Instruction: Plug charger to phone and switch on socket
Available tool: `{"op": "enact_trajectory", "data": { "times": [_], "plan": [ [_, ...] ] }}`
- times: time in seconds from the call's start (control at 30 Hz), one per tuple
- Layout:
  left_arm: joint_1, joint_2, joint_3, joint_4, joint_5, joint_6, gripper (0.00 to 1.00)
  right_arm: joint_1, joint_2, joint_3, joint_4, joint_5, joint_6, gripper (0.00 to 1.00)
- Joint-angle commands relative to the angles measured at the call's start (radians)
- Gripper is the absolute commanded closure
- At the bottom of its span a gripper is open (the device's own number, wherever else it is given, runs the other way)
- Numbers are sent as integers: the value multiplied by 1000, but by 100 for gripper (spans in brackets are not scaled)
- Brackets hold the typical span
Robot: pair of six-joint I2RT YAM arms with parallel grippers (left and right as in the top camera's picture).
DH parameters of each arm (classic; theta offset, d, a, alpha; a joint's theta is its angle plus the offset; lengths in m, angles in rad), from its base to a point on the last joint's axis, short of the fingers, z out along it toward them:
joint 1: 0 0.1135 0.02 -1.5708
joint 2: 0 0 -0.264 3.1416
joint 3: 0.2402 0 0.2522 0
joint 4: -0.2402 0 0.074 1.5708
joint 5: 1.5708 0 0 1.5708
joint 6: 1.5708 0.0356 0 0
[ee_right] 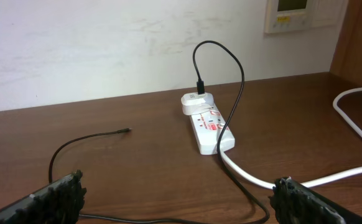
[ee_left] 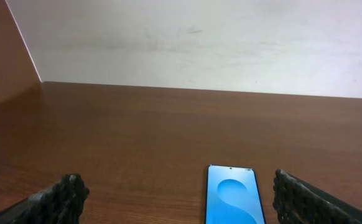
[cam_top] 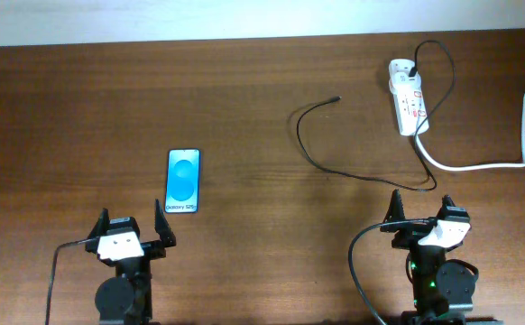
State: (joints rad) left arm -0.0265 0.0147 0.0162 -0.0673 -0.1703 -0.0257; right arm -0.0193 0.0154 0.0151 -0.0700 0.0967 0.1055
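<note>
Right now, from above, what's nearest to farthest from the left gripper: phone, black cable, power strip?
From the left gripper:
1. Phone, just ahead, slightly right.
2. Black cable, middle of the table.
3. Power strip, far back right.

Soft, even light with faint shadows (the phone (cam_top: 182, 181) glows brightest); focus mostly sharp.

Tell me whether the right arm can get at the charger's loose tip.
Probably yes: the right gripper is open, and the charger tip lies loose on the table ahead, nothing standing between them.
</note>
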Motion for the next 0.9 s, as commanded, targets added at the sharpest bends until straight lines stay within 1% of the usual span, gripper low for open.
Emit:
{"op": "enact_trajectory", "data": {
  "times": [0.0, 0.53, 0.6, 0.73, 0.87],
  "plan": [
    [5, -3, -7, 0, 10, 12, 1, -5, -8, -10, -1, 2, 3, 2],
    [5, -3, -7, 0, 11, 12, 1, -5, -8, -10, -1, 2, 3, 2],
    [5, -3, -7, 0, 39, 12, 1, -5, -8, -10, -1, 2, 3, 2],
    [5, -3, -7, -2, 159, 12, 1, -5, -8, -10, -1, 2, 3, 2],
    [5, -3, 10, -26, 211, 11, 1, -5, -8, -10, -1, 2, 3, 2]
  ]
}}
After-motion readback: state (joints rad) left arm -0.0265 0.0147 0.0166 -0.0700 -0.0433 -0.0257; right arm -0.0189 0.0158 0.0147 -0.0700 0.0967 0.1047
